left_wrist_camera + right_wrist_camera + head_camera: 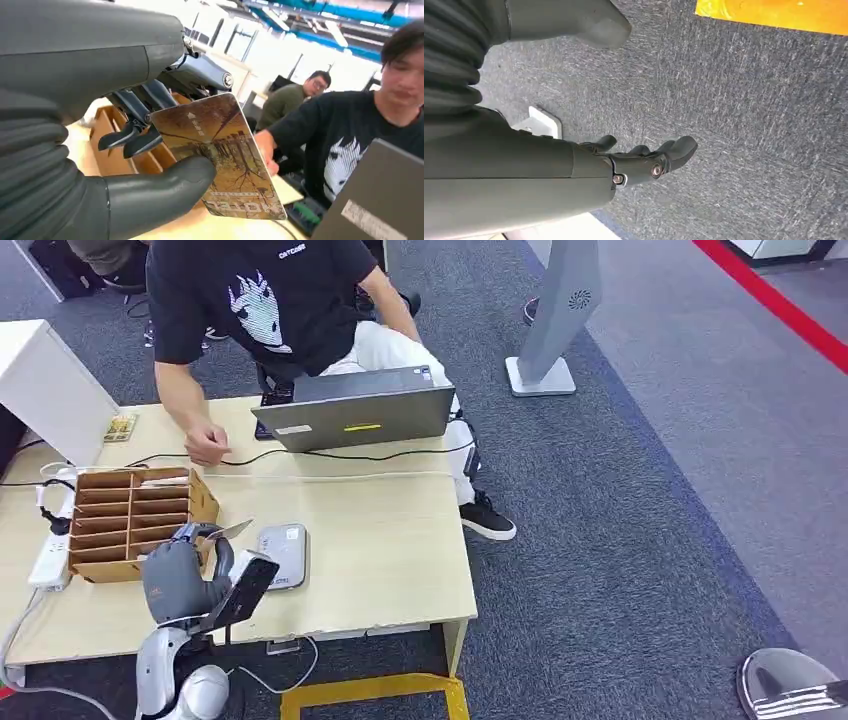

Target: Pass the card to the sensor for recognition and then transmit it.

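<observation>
Table [400, 550]: person [270, 300] seated behind laptop [365, 410]; cardboard rack [130, 520] beside sensor [283, 555]. Left hand [185, 575] pinches card [220, 155] between thumb and fingers, held off the table just beside the sensor. Right hand [644, 160] hangs over carpet, fingers loosely curled, holding nothing. Judged: card picked up; scan and handover remain. Card: flat, rigid, brown landscape print, arrow mark.
</observation>
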Available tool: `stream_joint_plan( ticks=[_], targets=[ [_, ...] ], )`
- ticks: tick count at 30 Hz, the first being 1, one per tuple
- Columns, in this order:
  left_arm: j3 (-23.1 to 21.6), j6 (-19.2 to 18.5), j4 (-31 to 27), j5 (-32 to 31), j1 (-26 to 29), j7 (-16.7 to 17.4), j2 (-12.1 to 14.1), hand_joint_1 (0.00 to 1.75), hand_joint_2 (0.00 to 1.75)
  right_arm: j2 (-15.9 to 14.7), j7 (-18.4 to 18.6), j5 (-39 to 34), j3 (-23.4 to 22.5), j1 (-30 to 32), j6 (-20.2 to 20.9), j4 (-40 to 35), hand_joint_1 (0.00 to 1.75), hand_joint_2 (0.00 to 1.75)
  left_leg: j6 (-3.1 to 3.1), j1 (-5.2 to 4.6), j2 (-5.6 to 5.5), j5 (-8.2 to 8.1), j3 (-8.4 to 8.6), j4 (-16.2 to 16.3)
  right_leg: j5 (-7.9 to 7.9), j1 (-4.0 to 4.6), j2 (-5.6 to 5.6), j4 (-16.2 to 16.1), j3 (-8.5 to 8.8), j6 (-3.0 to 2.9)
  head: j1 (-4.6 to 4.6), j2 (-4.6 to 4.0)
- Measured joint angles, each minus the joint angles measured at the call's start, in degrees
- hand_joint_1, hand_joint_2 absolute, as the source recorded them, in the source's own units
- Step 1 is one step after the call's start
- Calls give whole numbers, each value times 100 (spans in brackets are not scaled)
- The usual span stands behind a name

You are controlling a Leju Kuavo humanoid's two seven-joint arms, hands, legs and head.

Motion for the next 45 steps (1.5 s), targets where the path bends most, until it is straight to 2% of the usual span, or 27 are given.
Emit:
stream_joint_plan(
  ticks=[8,13,22,32,40,45],
  targets=[
    [9,-72,658,312,-239,-332,-289,175,175,70,59,66,-2,-38,42,-2,0,175,0,0,-1,0,0,1,2,0,-1,0,1,1,2,-2],
    [9,-33,1076,299,-447,-282,-413,175,175,90,46,81,-2,-77,92,-7,0,175,0,0,-1,0,0,1,2,-1,-1,0,0,2,2,-2],
    [114,125,1964,441,-687,-184,-439,175,175,105,50,79,-2,-127,129,-7,0,175,0,1,0,0,0,0,2,0,0,1,0,2,0,-2],
    [361,151,2395,408,-696,-2,-326,175,175,105,48,81,-2,-149,199,-9,0,175,0,0,-1,0,-1,0,2,0,-1,1,1,2,2,-2],
    [544,201,2614,446,-706,-184,-299,175,175,107,-20,57,-2,-156,186,-9,0,175,0,0,-1,1,1,0,2,-1,-1,1,3,2,0,-2],
    [570,236,2496,450,-680,-363,-306,175,175,107,-66,4,-7,-158,173,-11,0,175,-1,1,-1,4,1,0,4,0,-1,1,3,1,2,-2]
  ],
)
